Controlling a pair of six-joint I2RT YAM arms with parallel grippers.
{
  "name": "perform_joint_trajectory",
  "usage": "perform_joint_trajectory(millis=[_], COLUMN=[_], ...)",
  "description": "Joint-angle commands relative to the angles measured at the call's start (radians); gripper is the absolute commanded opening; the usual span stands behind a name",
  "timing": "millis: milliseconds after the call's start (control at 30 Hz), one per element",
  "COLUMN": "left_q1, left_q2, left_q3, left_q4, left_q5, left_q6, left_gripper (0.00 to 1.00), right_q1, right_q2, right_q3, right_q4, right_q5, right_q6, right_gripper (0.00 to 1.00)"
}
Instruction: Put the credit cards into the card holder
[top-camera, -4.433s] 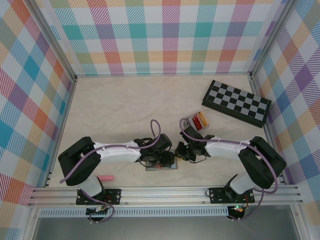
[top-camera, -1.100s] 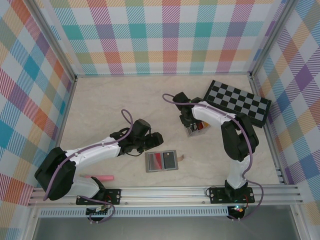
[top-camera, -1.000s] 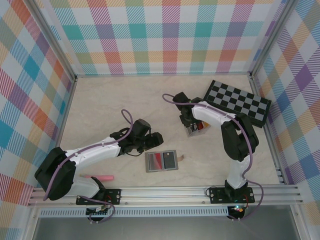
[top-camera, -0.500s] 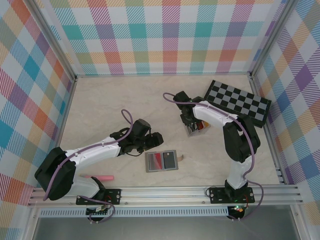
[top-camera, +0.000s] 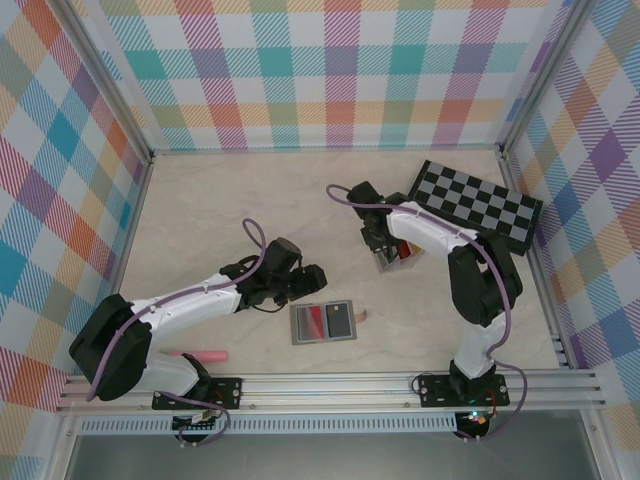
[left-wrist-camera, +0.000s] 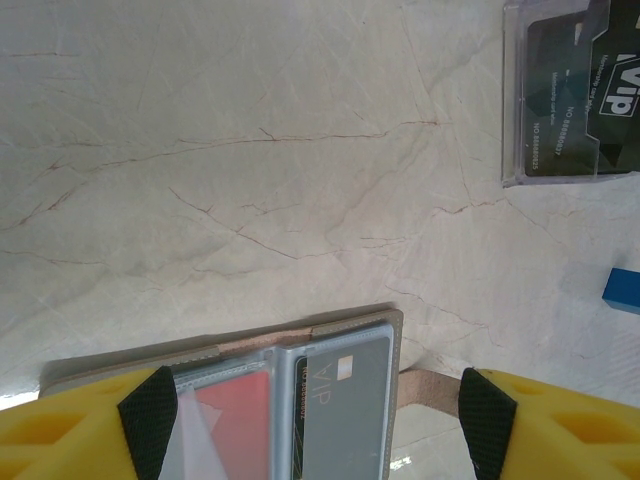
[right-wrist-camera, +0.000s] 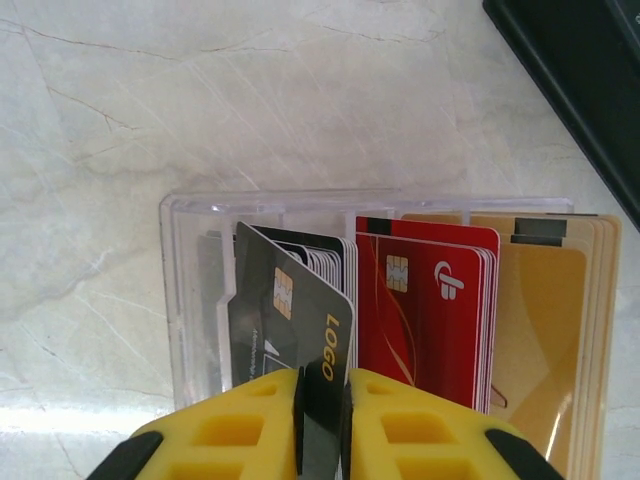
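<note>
Pale marbled bench with a black-and-grey chequered board at far right, a clear plastic tray, a small blue block nearby, and a pink stick at near left.

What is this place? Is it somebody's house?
Probably a robot test booth, not a house: a left arm and right arm bolted to a metal rail, checked screens around a table, and a tray of cards to practise on.
</note>
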Motion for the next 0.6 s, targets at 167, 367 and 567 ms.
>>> perform_joint_trajectory(millis=[167,367,567], left_q1=[0.012,0.032,0.127], left_q2=[-0.01,-0.031,-0.076], left_q3=[0.023,0.025,-0.021], left_q4=[-0.02,-0.004,0.193], left_q5=[0.0,0.031,0.223], left_q6=[-0.003,0.0,-0.034], left_gripper=[0.77,0.77,0.76], right_q1=[0.001,0.001,-0.015], right_q2=[-0.092,-0.204,-0.395], right_q3=[0.025,0.007,-0.095], right_q4=[-0.063,-0.062,0.094], right_q5=[-0.075,-0.228,-0.613], right_q6=[0.044,0.107,0.218], right_gripper=[0.1,0.06,0.06])
